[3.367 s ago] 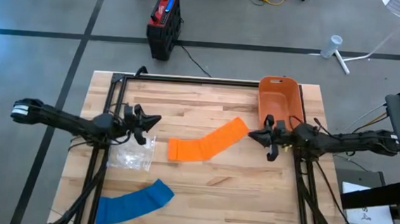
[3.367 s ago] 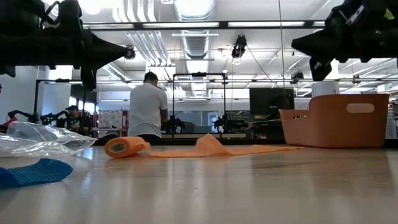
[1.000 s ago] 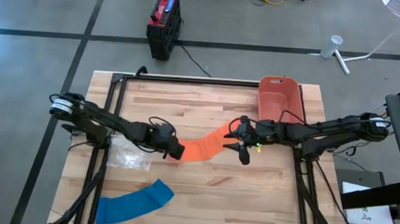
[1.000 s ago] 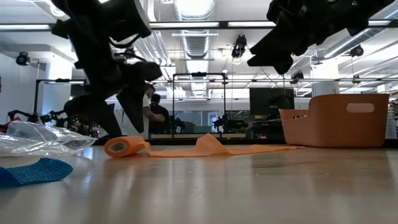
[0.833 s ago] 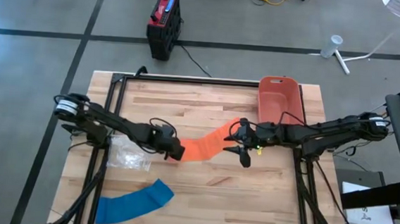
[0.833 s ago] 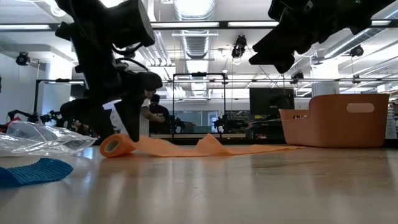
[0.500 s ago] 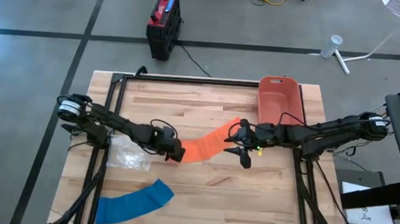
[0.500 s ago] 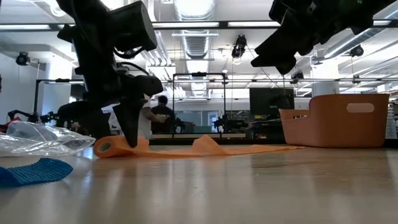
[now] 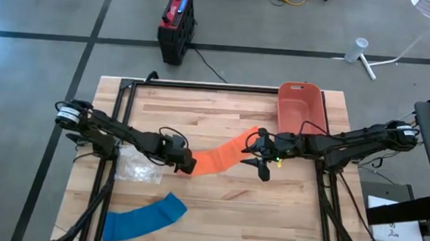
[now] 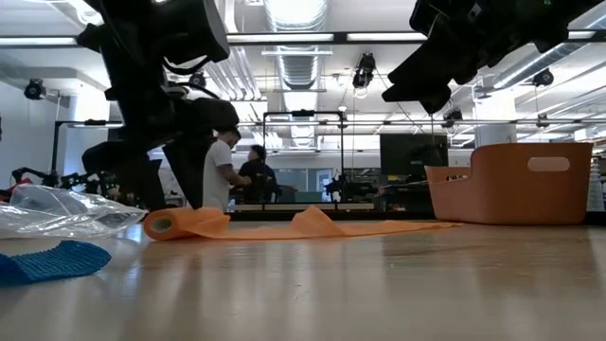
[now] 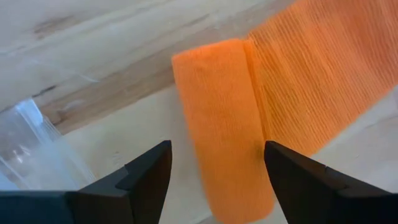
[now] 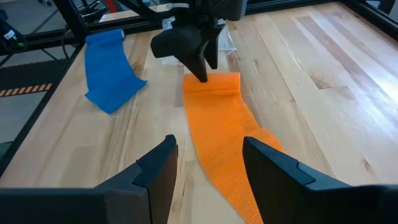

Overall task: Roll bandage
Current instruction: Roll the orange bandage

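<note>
A: From above, the orange bandage lies mid-surface as a curved strip, its rolled end nearest the left tool, which sits right at that roll. The right tool hangs over the strip's far end, near the orange bin.

B: Soft stuff, by the look of it. Light, limp, and it would likely bunch if pushed anywhere but the roll.

A: Table-level now: the roll rests on the surface with the tail rippling away toward the bin. A blue bandage and clear plastic bag lie off to the side.

B: Left wrist camera?

A: Both fingers stand spread wide, the roll just ahead between them, nothing gripped. Best hold looks to be across the roll's width.

B: And the right wrist?

A: Its fingers are parted too, empty, above the strip, with the left tool over the roll at the strip's far end.
</note>
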Controlling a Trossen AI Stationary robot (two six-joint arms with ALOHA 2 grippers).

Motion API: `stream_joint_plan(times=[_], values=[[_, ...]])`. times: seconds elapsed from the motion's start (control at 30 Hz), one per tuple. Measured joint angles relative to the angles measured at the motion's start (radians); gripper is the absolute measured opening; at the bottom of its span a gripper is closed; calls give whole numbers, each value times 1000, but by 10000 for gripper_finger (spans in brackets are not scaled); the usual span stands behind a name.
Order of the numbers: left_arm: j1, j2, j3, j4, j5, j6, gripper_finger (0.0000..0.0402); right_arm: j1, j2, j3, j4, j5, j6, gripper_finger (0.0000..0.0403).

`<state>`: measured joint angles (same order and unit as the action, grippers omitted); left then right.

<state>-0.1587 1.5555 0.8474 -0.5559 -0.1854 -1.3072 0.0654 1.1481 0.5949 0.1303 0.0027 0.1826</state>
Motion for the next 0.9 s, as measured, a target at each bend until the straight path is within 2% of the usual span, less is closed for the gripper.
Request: stream_joint_plan(times=[0.27, 0.67, 0.9], values=[[-19, 0, -1, 35, 1, -16, 261, 0, 0, 0, 0, 0, 0, 176], [-26, 69, -6, 76, -25, -41, 234, 0, 0, 0, 0, 0, 0, 176], [-26, 77, -6, 80, -31, -30, 231, 0, 0, 0, 0, 0, 0, 170]])
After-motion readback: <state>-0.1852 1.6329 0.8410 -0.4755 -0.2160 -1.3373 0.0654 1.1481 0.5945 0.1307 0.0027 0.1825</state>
